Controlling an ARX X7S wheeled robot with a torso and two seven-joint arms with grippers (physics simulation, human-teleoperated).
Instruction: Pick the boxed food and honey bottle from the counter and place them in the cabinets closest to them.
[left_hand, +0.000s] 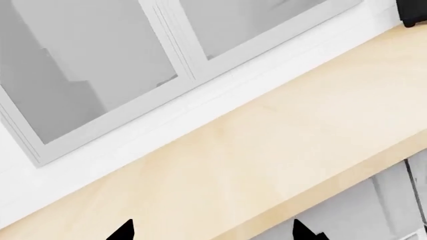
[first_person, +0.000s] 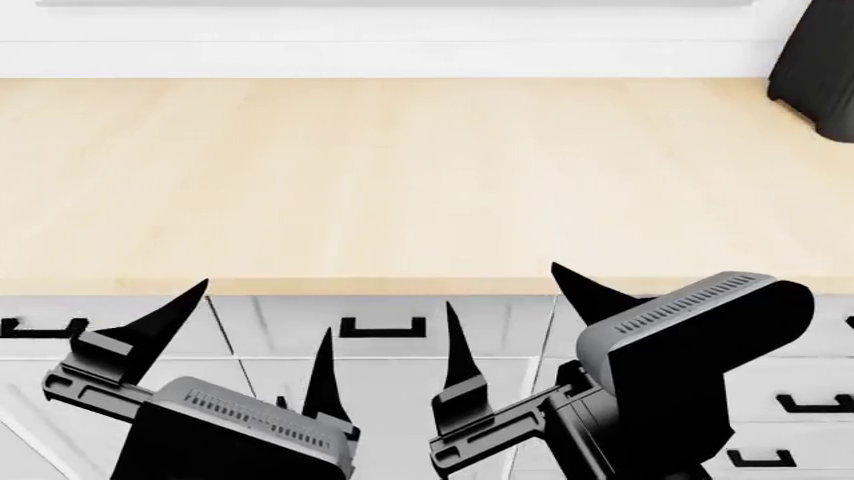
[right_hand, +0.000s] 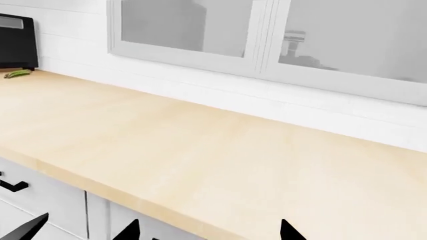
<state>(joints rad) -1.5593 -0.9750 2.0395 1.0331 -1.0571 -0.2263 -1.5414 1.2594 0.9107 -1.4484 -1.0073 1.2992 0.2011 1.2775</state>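
The blue boxed food and the honey bottle are out of view in all frames. The light-beige counter (first_person: 400, 170) spans the head view and also shows in the left wrist view (left_hand: 267, 150) and the right wrist view (right_hand: 200, 150). My left gripper (first_person: 263, 320) is open and empty, in front of and below the counter's front edge. My right gripper (first_person: 505, 295) is open and empty beside it, with one fingertip just at the edge. In the wrist views, the left gripper (left_hand: 213, 232) and the right gripper (right_hand: 208, 232) show only spread black fingertips with nothing between them.
A black appliance (first_person: 817, 70) stands at the counter's far right; it also shows in the left wrist view, and the right wrist view (right_hand: 17, 42) shows another at the counter's left end with a small green item (right_hand: 17, 74) beside it. Grey-framed cabinets sit above the white back wall. Drawers with black handles (first_person: 380, 327) lie under the counter.
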